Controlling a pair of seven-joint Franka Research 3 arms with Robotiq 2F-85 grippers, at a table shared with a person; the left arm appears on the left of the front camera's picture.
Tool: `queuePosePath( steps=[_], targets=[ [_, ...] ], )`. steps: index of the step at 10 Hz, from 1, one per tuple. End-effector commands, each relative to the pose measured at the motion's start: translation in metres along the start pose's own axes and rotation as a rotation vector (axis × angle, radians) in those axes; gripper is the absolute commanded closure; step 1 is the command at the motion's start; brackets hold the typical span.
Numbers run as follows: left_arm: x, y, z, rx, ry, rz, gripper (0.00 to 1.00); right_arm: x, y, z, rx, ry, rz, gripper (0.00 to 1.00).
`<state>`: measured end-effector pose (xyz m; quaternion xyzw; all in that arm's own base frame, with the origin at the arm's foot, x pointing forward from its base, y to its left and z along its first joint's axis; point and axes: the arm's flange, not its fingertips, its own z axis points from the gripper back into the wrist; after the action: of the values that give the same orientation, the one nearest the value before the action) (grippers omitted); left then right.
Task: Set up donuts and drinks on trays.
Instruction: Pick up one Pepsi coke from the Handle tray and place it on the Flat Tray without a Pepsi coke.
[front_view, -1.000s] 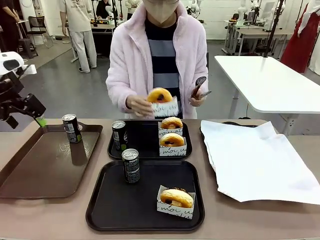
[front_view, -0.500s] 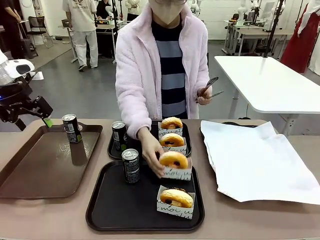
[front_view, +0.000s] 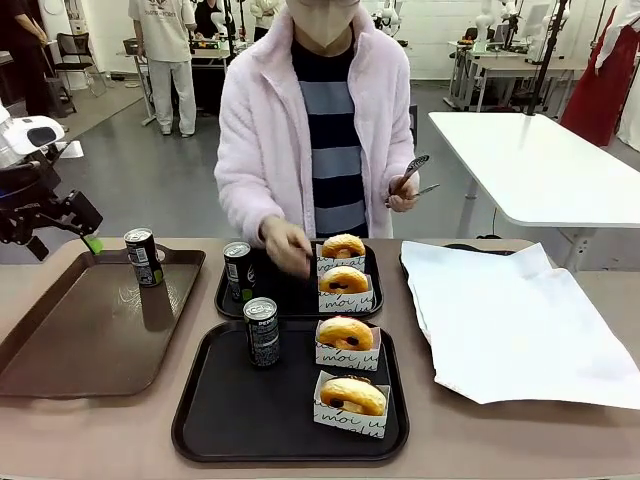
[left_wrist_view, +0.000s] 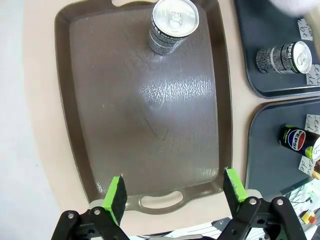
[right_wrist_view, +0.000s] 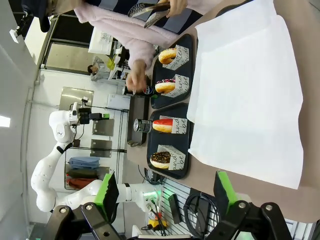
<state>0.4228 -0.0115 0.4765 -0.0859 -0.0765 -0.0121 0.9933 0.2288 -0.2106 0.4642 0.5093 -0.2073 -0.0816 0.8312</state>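
Seeing tan table (front_view: 90, 430), white paper (front_view: 510, 320) right, my left gripper (left_wrist_view: 172, 189) and right gripper (right_wrist_view: 164, 191) both wide, empty.

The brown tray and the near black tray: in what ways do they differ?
The brown tray is rectangular and carries one can alone; the near black tray is squarish and carries a can plus two sleeved donuts. The brown tray has a handle slot; none shows on the black one. Both have raised rims.

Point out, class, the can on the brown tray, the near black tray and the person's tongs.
Can (front_view: 143, 256): front view, on its black side wall.
Near black tray (front_view: 230, 400): front view, on its bare floor left of the donuts.
Tongs (front_view: 407, 171): front view, on the upper arm above the hand.
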Motion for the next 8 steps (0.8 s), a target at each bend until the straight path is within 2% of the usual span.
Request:
queuePosePath(
  steps=[1,2,4,6,7,8],
  targets=[
    [0.003,0.029,0.013,-0.186,0.116,-0.012,0.0,0.002,0.0,-0.001,0.02,-0.006,0.008,0.0],
    [0.009,0.067,0.03,-0.453,0.214,-0.017,0.0,0.002,0.0,-0.001,0.02,-0.006,0.008,0.0],
    [0.012,0.132,0.046,-0.787,0.231,-0.085,0.0,0.002,0.0,-0.001,0.02,-0.006,0.008,0.0],
    [0.003,0.185,0.04,-0.962,0.176,-0.091,0.0,0.002,0.0,-0.001,0.02,-0.006,0.008,0.0],
    [0.004,0.208,0.031,-1.009,0.158,-0.083,0.0,0.002,0.0,-0.001,0.02,-0.006,0.008,0.0],
    [0.004,0.234,0.016,-1.041,0.127,-0.016,0.0,0.002,0.0,-0.001,0.02,-0.006,0.008,0.0]
  ],
)
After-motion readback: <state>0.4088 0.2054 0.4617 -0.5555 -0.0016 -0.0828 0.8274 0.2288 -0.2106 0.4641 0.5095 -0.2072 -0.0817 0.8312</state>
